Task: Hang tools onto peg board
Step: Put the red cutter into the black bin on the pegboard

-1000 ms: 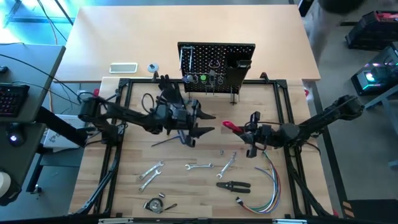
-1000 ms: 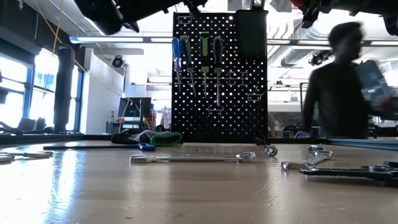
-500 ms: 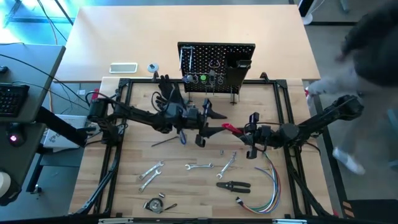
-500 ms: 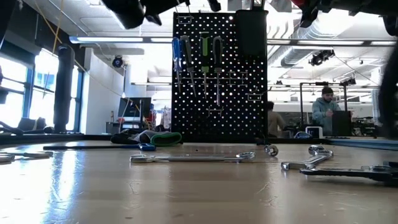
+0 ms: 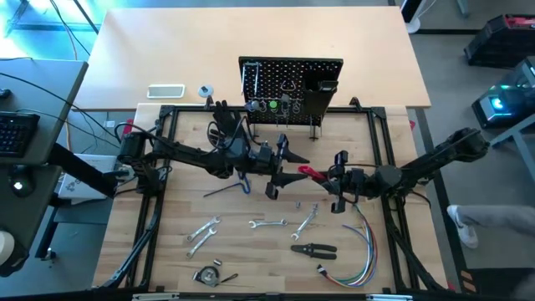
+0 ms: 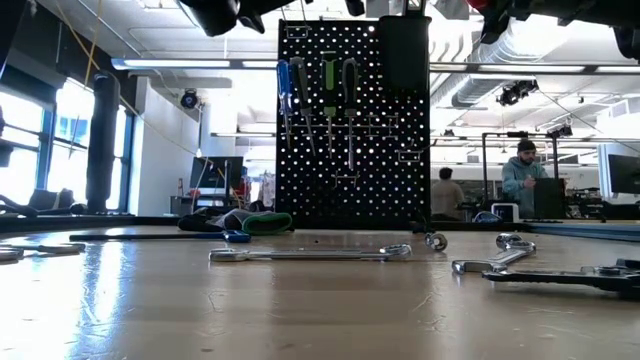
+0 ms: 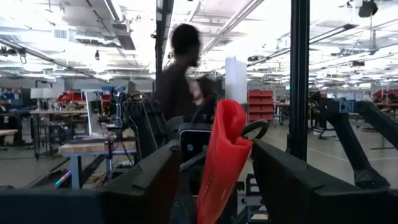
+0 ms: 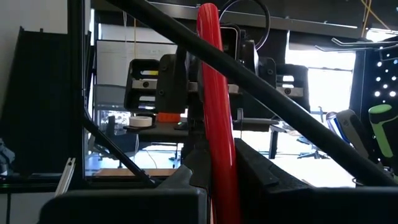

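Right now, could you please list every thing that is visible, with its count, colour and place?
peg board: one, black, upright at the table's far edge, tools hanging on it
red-handled tool: one, red, held in the air at mid table
wrenches: several, silver, flat on the near table
pliers: one, black, near table
bundle of wires: one, many colours, near right corner
glove: one, black, left of the board
people: two, in the far room, low view
left gripper: open, its fingers on both sides of the red handle
right gripper: shut on the red-handled tool, mid table
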Controlling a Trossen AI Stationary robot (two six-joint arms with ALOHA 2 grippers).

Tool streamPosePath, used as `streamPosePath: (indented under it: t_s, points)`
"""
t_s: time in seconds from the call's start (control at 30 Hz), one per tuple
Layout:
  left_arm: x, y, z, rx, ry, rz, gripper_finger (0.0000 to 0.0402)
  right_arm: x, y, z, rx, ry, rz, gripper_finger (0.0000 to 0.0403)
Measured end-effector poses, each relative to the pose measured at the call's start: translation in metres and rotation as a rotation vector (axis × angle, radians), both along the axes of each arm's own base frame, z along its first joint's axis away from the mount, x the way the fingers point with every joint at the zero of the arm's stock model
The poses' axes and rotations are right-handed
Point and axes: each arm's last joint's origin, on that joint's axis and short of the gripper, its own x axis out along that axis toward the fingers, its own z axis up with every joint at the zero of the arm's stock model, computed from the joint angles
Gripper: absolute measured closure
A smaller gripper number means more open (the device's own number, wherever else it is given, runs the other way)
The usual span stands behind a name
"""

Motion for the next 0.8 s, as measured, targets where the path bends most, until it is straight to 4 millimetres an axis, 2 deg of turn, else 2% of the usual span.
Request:
streamPosePath:
  t_s: [0.27,0.47,0.8]
  points:
    - [0.001,-0.001,-0.002,-0.002,-0.003,-0.017,0.0217,0.001,-0.003,0.0,0.023,-0.009,0.008,0.0375]
    - [0.001,-0.001,-0.002,0.004,-0.004,-0.016,0.0259,0.005,-0.007,-0.002,0.025,-0.001,-0.001,0.0375]
    - [0.002,-0.002,-0.004,0.018,0.024,-0.051,0.0318,0.029,-0.005,0.005,-0.038,0.024,-0.006,0.0375]
